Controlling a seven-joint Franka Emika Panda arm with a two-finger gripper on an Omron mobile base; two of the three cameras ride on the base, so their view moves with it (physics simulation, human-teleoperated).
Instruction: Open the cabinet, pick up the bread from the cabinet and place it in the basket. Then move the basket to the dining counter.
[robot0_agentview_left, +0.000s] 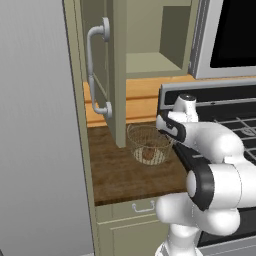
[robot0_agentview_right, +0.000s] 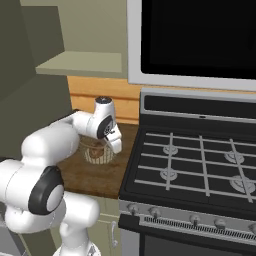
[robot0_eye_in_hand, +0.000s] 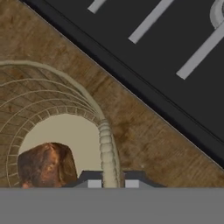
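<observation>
Wire-mesh basket (robot0_eye_in_hand: 52, 105) is sitting on the worktop (robot0_eye_in_hand: 144, 131) beside your stove (robot0_eye_in_hand: 175, 57); your claw (robot0_eye_in_hand: 113, 183) is pinching its rim, bread (robot0_eye_in_hand: 46, 164) lying inside just left of it. Lifting one-sided is risking tilt, spilling bread.

Arm (robot0_agentview_left: 215, 175): glossy white shell, built of fat rounded segments that bulge like stacked capsules. Joints marked by dark, near-black rings and curved bands where one segment meets the next; one broad black band wraps the big elbow-like bulge nearest the cameras. Topmost segment ends in a short white cylinder with a dark, flat cap and a thin grey rim. A black strip runs along the forearm in the left base view.

Hand (robot0_eye_in_hand: 110, 183): white body, two small dark fingertips with pale grey square pads on their faces.

No cables, screws or lettering discernible.
</observation>
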